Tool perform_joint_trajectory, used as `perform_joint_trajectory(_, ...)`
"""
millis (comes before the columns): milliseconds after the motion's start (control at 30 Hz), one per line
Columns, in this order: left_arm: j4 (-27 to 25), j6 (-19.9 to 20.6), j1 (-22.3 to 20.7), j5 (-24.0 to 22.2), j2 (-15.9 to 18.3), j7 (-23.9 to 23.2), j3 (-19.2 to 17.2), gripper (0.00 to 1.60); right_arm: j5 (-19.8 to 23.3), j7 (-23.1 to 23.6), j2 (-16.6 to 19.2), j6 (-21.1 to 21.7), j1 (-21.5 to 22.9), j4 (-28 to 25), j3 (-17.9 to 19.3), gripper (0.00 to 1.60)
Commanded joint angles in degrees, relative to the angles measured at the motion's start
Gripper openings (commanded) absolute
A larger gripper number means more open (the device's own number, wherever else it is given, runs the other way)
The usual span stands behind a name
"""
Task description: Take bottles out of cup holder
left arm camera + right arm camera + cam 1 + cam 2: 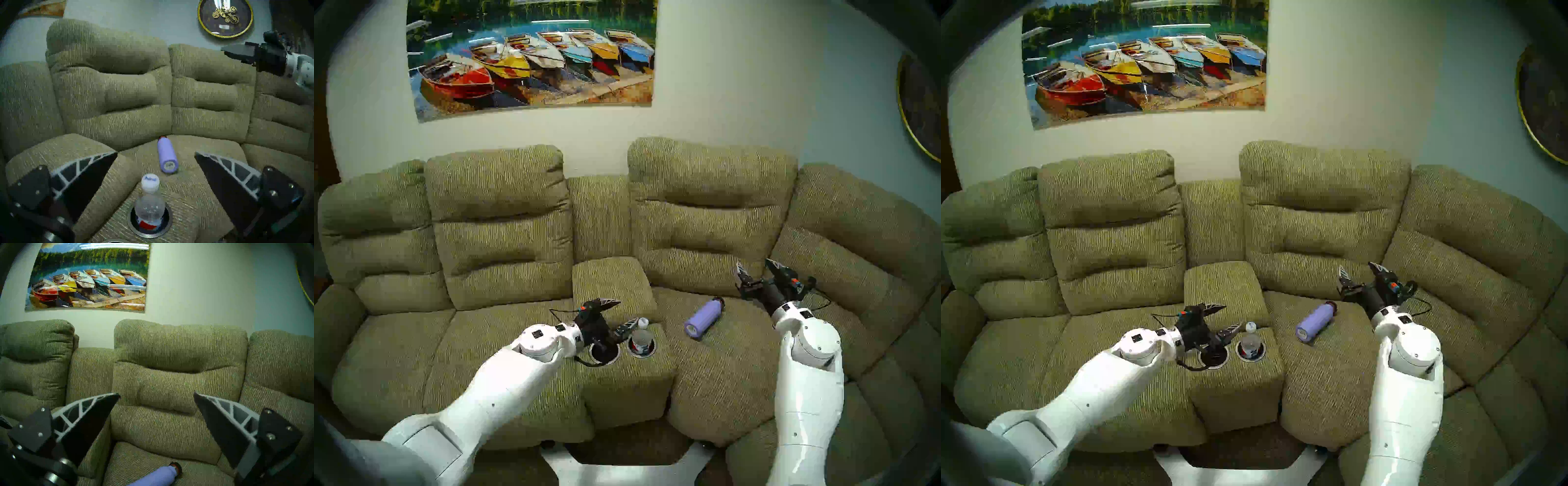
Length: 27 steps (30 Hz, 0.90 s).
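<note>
A clear bottle [642, 339] with a white cap [150, 182] and a red-and-blue label stands upright in the right well of the cup holder [641, 355]. The left well [605, 363] is dark, and my left wrist partly covers it. My left gripper [628, 311] hovers open just left of the bottle's cap, with nothing between its fingers. In the left wrist view the bottle [149, 203] sits low in the middle, ahead of the open gripper [156, 153]. My right gripper [753, 264] is open and empty, raised before the right backrest.
A lavender flask [704, 317] lies on its side on the right seat cushion, between the console and my right arm. The padded console lid [612, 281] rises behind the wells. Olive sofa backrests stand behind, and a boat painting [531, 57] hangs above.
</note>
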Motion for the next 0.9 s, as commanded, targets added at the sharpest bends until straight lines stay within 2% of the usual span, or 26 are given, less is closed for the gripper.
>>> perform_joint_trajectory(0, 5.29, -1.08, -4.43, 0.26, -3.08, -2.12, 1.03, 1.6, 0.14, -0.03, -0.03, -0.1, 0.42, -1.4, -0.08, 1.6)
perform_joint_trajectory(300, 13.93, -3.39, -8.66, 1.71, -7.05, -3.15, 3.42, 1.6, 0.15, -0.01, 0.01, -0.17, 0.47, -1.28, -0.08, 1.6)
perform_joint_trajectory(867, 28.48, -8.02, -14.57, 3.71, -13.4, -3.75, 4.93, 1.6, 0.16, -0.02, 0.01, -0.17, 0.46, -1.3, -0.08, 1.6)
